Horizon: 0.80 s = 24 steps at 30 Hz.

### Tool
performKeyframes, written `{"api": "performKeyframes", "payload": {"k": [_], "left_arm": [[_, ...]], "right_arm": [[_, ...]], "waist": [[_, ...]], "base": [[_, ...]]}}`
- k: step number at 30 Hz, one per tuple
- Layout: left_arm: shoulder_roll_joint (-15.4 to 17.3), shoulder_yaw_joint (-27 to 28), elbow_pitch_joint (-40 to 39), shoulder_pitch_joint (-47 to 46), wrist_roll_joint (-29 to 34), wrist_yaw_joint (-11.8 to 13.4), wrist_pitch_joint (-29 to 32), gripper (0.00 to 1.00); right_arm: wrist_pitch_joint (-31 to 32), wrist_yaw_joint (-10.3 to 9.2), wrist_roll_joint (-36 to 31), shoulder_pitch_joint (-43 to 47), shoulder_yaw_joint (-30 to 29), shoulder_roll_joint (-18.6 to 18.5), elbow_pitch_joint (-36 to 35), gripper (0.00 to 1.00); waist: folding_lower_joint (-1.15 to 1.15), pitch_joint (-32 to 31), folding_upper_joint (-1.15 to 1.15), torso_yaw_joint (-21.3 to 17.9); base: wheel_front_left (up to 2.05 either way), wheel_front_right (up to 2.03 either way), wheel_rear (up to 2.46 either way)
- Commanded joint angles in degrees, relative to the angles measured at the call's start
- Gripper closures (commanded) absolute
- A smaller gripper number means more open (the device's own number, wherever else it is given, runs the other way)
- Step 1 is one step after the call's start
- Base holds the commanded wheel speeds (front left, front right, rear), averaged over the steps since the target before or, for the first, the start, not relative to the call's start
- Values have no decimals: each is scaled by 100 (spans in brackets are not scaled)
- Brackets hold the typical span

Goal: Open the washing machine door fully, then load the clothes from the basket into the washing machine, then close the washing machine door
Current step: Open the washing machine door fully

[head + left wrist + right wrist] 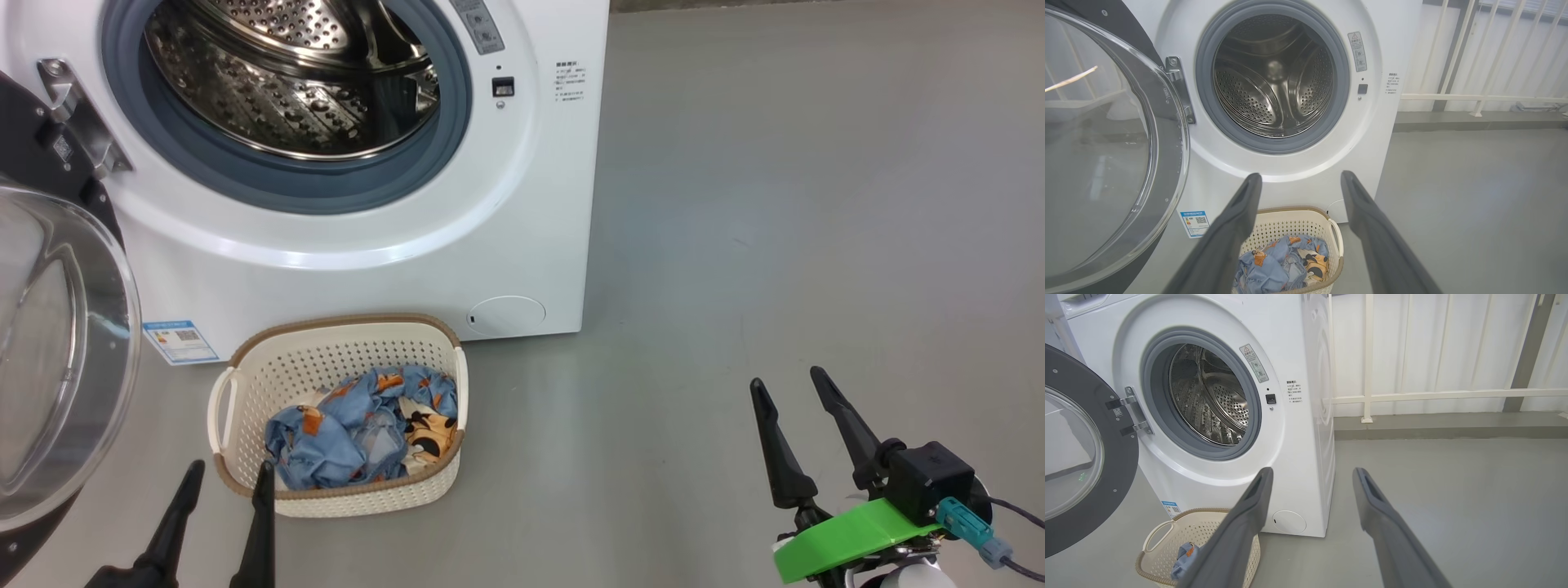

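Head view: left jaws parted near basket (367,500); right jaws parted.

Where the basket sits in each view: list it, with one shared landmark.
Head view: basket lower left of centre, on the floor.
Left wrist view: bottom centre.
Right wrist view: bottom left.
Shared landmark: blue label sticker on the washing machine.

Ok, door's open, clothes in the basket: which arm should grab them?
Left. The left gripper is open, high above and just short of the basket, with the clothes well below and beyond its fingertips. The right gripper, also open, sits over the floor, well off to the basket's right.
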Motion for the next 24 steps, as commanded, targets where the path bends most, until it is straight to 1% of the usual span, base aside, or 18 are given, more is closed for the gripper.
{"api": "performKeyframes", "payload": {"k": [1, 8, 24], "left_arm": [[71, 198, -122, -65, -36, 40, -31, 0], [71, 226, -40, -56, -120, 82, -31, 0], [71, 321, 38, -138, -175, 26, -31, 0]], "right_arm": [[-43, 16, -45, -48, 114, 8, -168, 0], [-43, 16, -109, -29, 61, 8, -232, 0], [-43, 16, -140, -26, 9, 8, -252, 0]], "waist": [[0, -8, 0, 4], [0, -51, 0, 12], [0, -15, 0, 71]], "base": [[0, 0, 0], [0, 0, 0], [0, 0, 0]]}}
